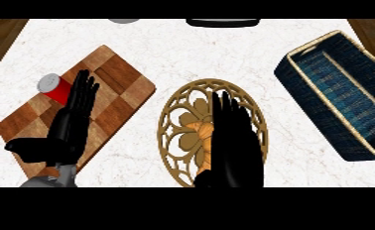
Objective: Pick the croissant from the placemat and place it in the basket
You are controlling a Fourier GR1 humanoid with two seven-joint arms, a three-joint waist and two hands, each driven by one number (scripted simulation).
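My right hand [236, 142] hovers flat, fingers straight, over the golden-brown croissant [196, 131] on the round tan openwork placemat [176, 106], and I judge it light, soft and flaky, best cupped around its thick middle.

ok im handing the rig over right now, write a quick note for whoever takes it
Left hand: open, fingers straight, over the checkered cutting board, beside a red can.
Right hand: open, flat over the round gold placemat, covering most of the croissant.
Basket: blue, at the right, nothing visible in it.
Done: right hand is above the croissant.
Left: grasp, lift, carry right, place in basket.
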